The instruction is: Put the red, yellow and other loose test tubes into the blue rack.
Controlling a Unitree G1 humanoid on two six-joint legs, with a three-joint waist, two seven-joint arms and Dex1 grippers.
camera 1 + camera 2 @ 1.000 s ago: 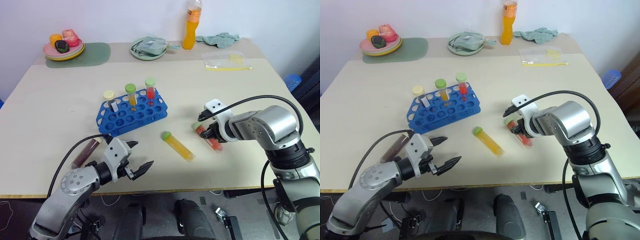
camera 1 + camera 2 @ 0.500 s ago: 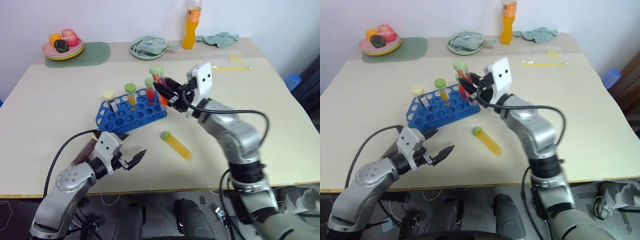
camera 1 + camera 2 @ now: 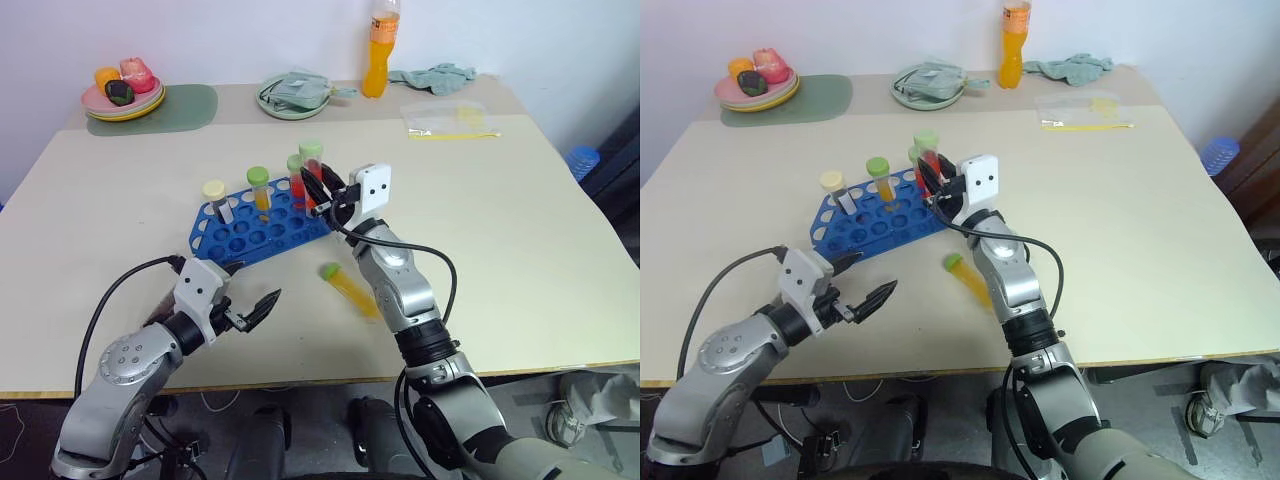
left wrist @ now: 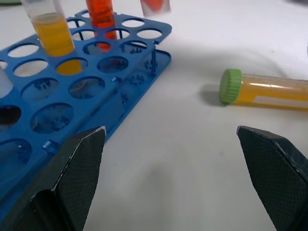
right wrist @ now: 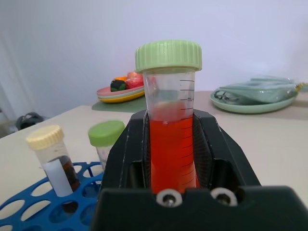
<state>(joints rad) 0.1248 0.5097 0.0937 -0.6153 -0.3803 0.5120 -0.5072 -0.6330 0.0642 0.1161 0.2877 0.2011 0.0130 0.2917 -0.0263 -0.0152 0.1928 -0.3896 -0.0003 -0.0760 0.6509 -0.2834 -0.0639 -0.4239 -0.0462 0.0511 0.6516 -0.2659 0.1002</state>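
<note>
The blue rack (image 3: 250, 232) stands mid-table with three capped tubes upright in its back row: a cream-capped dark one (image 3: 215, 193), a green-capped yellow one (image 3: 260, 185) and a green-capped red one (image 3: 295, 168). My right gripper (image 3: 322, 188) is shut on a red test tube (image 5: 171, 144) with a green cap, held upright just above the rack's right end. A yellow test tube (image 3: 350, 290) with a green cap lies on the table in front of the rack, partly behind my right arm. Near the front edge, my left gripper (image 3: 250, 288) is open and empty, its fingers (image 4: 79, 163) pointing toward the rack and the yellow tube (image 4: 269, 89).
Along the far edge are a plate of fruit (image 3: 125, 100) on a green mat (image 3: 190, 103), a green plate with a cloth (image 3: 295, 95), an orange drink bottle (image 3: 378, 50), a crumpled cloth (image 3: 435, 75) and a plastic bag (image 3: 450, 120).
My right gripper lifted the red tube off the table on the right, swung it left over the rack and turned it upright. The left gripper drifted slightly left, still open.
</note>
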